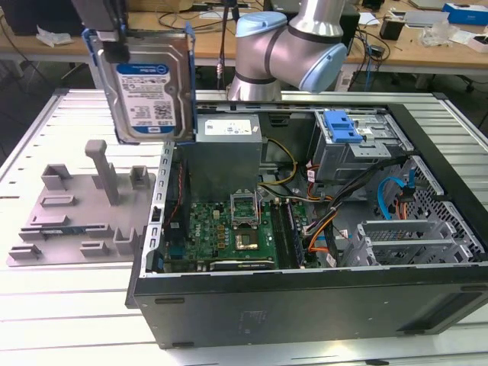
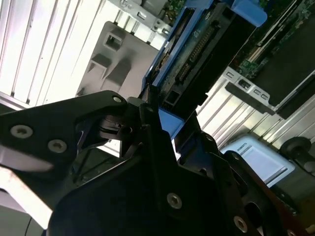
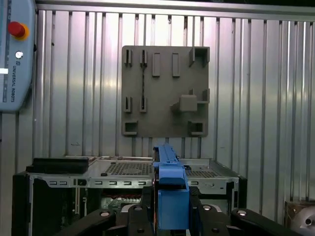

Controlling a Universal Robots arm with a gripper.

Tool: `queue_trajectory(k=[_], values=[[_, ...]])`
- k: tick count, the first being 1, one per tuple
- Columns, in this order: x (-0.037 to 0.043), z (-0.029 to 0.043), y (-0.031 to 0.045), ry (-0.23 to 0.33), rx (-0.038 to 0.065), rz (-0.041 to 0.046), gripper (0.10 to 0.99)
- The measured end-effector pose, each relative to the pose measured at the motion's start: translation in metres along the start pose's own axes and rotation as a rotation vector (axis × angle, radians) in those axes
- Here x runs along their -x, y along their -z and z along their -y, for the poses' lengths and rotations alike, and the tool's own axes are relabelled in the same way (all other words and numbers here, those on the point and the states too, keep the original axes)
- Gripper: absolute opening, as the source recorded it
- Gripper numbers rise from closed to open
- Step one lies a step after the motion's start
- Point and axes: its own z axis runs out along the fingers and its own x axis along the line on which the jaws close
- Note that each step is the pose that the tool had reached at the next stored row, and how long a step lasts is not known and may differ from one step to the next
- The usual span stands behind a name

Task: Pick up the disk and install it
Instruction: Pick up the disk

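In the exterior view the disk (image 1: 152, 84), a silver hard drive with a blue-and-white label and a blue plastic frame, hangs upright in the air. It is above the left wall of the open computer case (image 1: 305, 297) and the grey fixture plate (image 1: 76, 206). My gripper (image 1: 114, 47) is shut on the disk's upper left edge. The second wrist view shows the disk's (image 2: 197, 54) dark connector end past my gripper (image 2: 161, 120). In the first wrist view the blue frame of the disk (image 3: 170, 189) stands edge-on in my gripper (image 3: 171, 209).
Inside the case lie a green motherboard (image 1: 229, 229), a grey power supply (image 1: 229, 141), cables, and a drive cage with a blue latch (image 1: 341, 126) at the far right. The arm's base (image 1: 290, 53) stands behind the case. A teach pendant (image 3: 12, 54) lies on the slatted table.
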Motion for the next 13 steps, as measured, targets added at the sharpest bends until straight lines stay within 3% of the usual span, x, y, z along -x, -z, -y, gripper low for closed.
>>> queue_trajectory(k=[5,10,13], values=[[-0.0081,0.0226,0.0015,0.000,0.002,-0.0001,0.369],[-0.0146,0.0401,0.0028,0.000,0.004,0.0002,0.369],[-0.0207,0.0556,0.0043,0.000,0.005,0.0000,0.369]])
